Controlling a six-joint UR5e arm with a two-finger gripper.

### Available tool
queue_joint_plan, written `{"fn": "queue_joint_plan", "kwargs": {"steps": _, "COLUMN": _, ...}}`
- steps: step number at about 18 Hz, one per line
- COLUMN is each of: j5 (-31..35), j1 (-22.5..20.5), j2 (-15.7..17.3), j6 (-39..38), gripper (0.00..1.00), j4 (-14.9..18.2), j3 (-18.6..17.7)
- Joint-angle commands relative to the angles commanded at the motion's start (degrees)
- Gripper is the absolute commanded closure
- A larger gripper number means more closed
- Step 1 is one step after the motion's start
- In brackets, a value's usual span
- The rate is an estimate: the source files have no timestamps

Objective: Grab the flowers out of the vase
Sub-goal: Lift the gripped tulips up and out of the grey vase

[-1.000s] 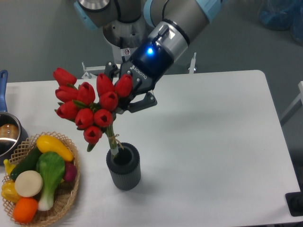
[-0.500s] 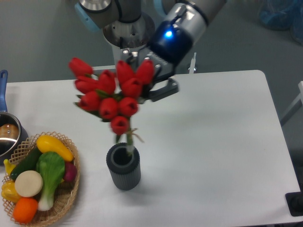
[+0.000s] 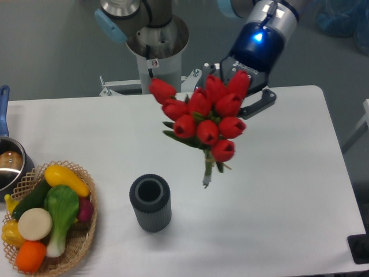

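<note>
Now that the stems are out of the small dark grey ribbed cylindrical vase (image 3: 150, 203), whose mouth is empty, the bunch of red artificial tulips (image 3: 204, 118) hangs up & right of it, pinched by the black two-finger gripper (image 3: 239, 92); pick looks basically done vs half a sec ago

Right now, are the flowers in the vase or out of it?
Out. The flowers hang in the claw, stems clear of the vase, whose mouth is empty.
</note>
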State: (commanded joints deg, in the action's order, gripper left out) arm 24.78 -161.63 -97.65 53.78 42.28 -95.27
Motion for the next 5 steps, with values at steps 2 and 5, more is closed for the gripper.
{"fn": "queue_joint_plan", "kwargs": {"steps": 2, "j5": 0.6, "j1": -0.1, "j2": 0.3, "j6": 0.1, "gripper": 0.74, "j4": 0.0, "j3": -0.7}}
{"fn": "queue_joint_plan", "kwargs": {"steps": 5, "j5": 0.8, "j1": -0.3, "j2": 0.6, "j6": 0.1, "gripper": 0.74, "j4": 0.0, "j3": -1.4}}
